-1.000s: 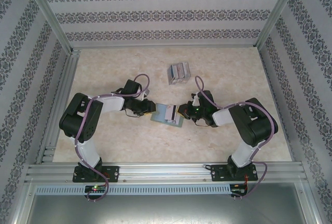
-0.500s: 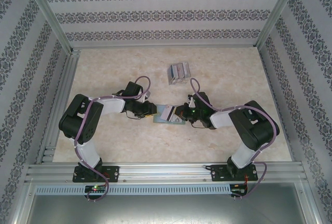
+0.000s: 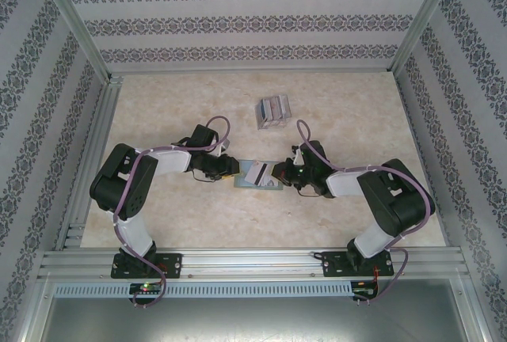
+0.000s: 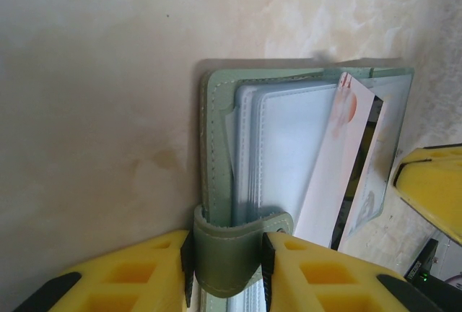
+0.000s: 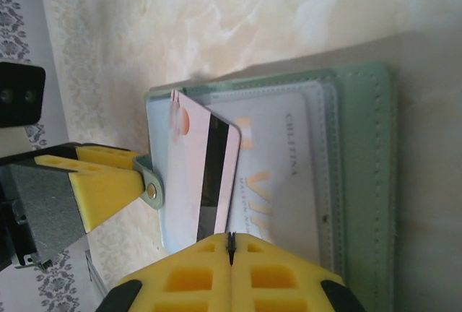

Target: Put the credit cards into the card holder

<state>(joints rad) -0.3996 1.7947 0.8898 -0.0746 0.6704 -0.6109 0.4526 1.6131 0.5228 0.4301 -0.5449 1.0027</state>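
Card point(image 5: 206, 175), free of my closed right hand point(image 5: 231, 241), lies tilted on the open holder point(image 5: 361, 182) on the surface point(image 5: 216, 23); left hand point(image 4: 227, 250) clamps its strap point(image 4: 227, 279). At this tilt it may miss the sleeve point(image 4: 281, 153), buckle, or drag the holder.

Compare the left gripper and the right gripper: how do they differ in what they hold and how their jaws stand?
The left gripper clamps the green strap of the card holder; the right gripper holds nothing. The left gripper's jaws stand apart by the strap's width; the right gripper's jaws meet in a thin seam. Shared: both have yellow fingers and work at the open card holder.
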